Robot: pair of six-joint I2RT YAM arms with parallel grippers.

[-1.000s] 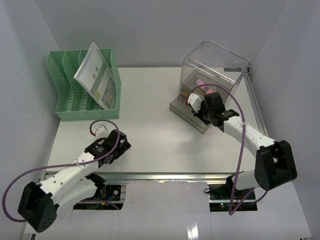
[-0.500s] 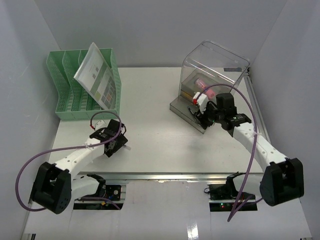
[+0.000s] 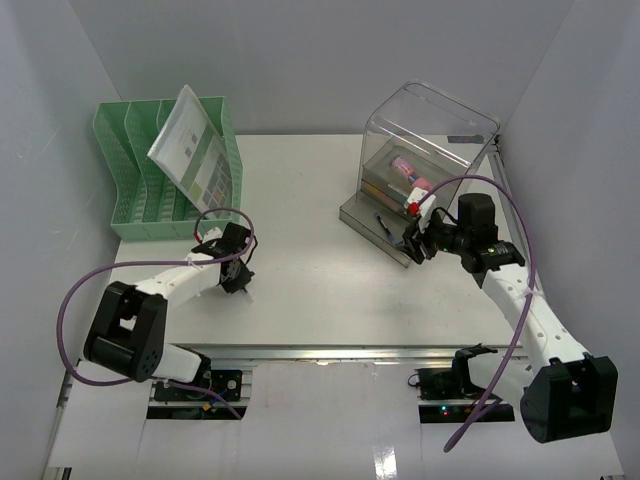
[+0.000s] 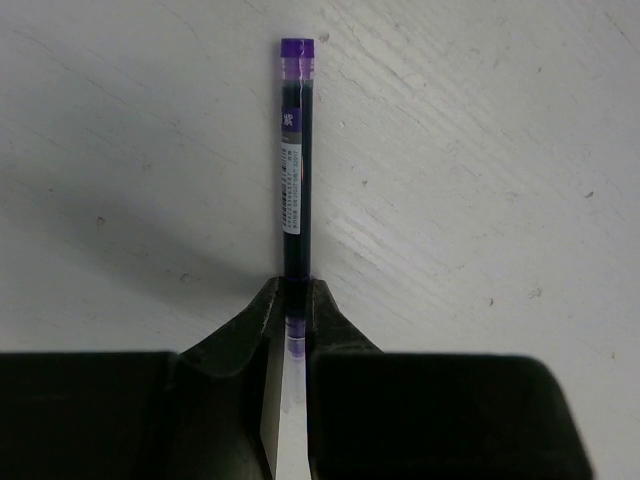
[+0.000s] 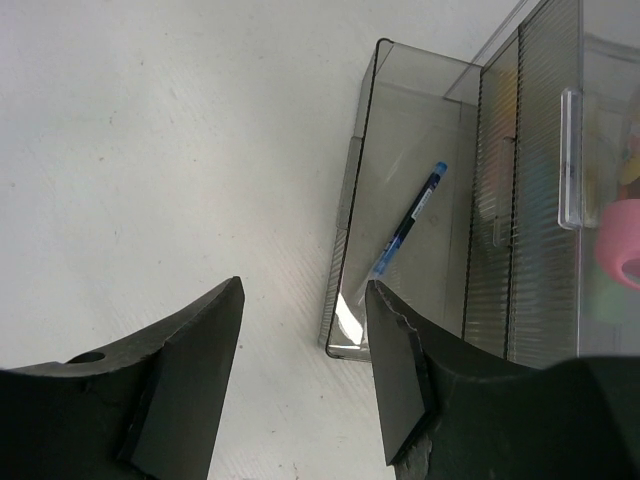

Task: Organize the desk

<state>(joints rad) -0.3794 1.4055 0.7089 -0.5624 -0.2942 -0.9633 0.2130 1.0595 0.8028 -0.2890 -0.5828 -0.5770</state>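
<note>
A purple pen (image 4: 295,160) lies flat on the white desk (image 3: 320,280). My left gripper (image 4: 293,295) is shut on its near end, and both jaws touch the barrel. In the top view that gripper (image 3: 237,272) sits low on the desk, just in front of the green rack. My right gripper (image 3: 418,243) stands open and empty, just right of the pulled-out drawer (image 5: 400,200) of the clear box (image 3: 430,130). A blue pen (image 5: 410,222) lies inside that drawer, beyond the right gripper's (image 5: 305,300) jaws.
A green slotted file rack (image 3: 135,200) stands at the back left with a printed booklet (image 3: 195,150) leaning in it. A pink roll (image 5: 625,240) and other small items sit inside the clear box. An aluminium rail (image 3: 330,353) runs along the desk's front edge.
The left arm reached forward and down, and its jaws closed on the purple pen. The right gripper rose from the drawer, which now shows the blue pen.
</note>
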